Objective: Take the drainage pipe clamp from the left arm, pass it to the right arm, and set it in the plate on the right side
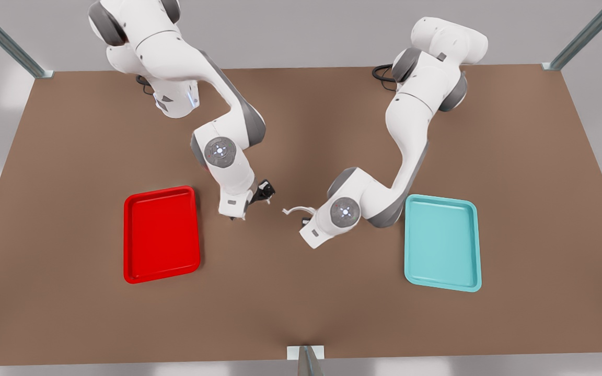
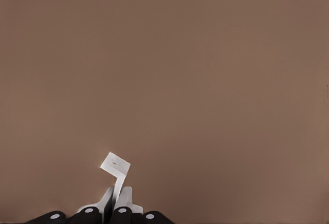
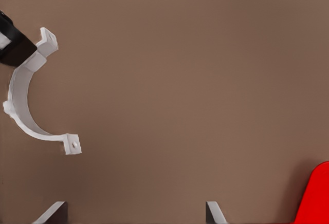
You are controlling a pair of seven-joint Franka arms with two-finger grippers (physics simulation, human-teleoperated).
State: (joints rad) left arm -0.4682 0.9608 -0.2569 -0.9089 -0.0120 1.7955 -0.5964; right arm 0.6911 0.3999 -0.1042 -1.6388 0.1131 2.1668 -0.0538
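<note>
Plainly the handover is in hand, with nothing given over yet. Nearest the front camera lie the two trays on the tabletop (image 1: 301, 313): the red plate (image 1: 161, 235) at the front view's left and a teal tray (image 1: 442, 243) at its right, both bare.

Just beyond them, between the trays, the two pincers face each other. The left pincer (image 2: 117, 204), on the arm at the front view's right, is clenched on one end of the clamp (image 3: 15, 95). It holds the clamp above the tabletop, the free tab pointing toward the other arm. The right pincer (image 3: 134, 211), on the arm beside the plate, is released, its fingers (image 3: 215, 212) spread wide. It sits near the clamp but apart from it, and off to one side of it by its own wrist view.

The next move, I judge, calls for the right pincer to line up with the free half of the ring and close in. It should grip before the left lets go. The strip is thin and curved, so a grip off centre could let it swing or slip.

Farther back the arms rise toward their bases. No brand, label or readable writing shows on any of it.
</note>
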